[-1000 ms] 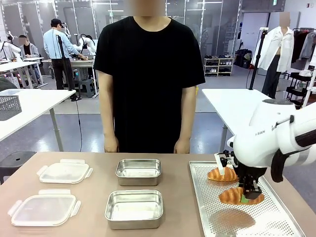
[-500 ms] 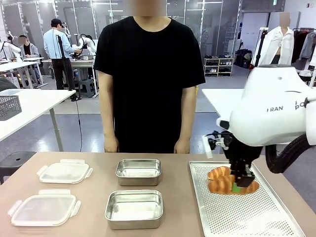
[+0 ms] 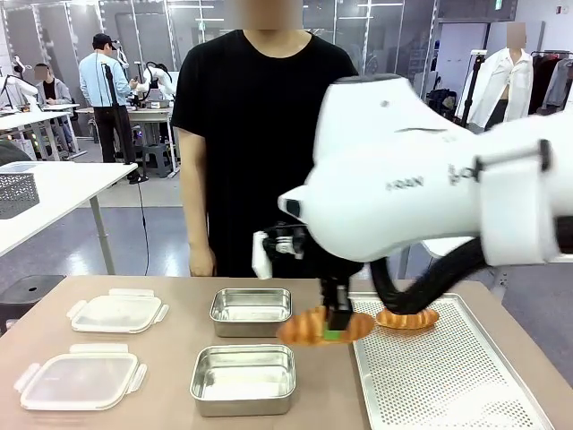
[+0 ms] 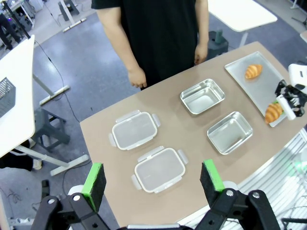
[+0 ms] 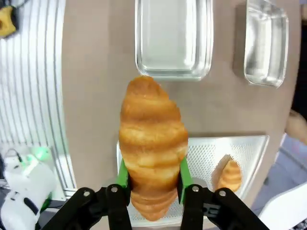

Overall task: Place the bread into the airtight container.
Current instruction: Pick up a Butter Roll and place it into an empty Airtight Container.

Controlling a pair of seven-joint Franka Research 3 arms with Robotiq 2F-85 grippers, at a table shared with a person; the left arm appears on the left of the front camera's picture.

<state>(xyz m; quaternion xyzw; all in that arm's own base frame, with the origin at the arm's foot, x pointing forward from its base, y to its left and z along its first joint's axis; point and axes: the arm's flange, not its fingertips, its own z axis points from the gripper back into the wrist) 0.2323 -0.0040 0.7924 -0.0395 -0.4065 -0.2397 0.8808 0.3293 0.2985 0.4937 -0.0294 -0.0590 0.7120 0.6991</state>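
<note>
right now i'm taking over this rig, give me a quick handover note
Right gripper: shut on a croissant, held in the air by the left edge of the tray.
Left gripper: open, empty, high above the table.
Second croissant lies on the tray.
Near container and far container are both empty. Near lid and far lid lie to their left.
Done: first croissant picked up.
Left: set it in a container.

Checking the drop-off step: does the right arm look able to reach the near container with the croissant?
Probably yes. The right gripper holds the croissant in the air close by the near container, which stands open and empty; the lids lie off to the left.
</note>
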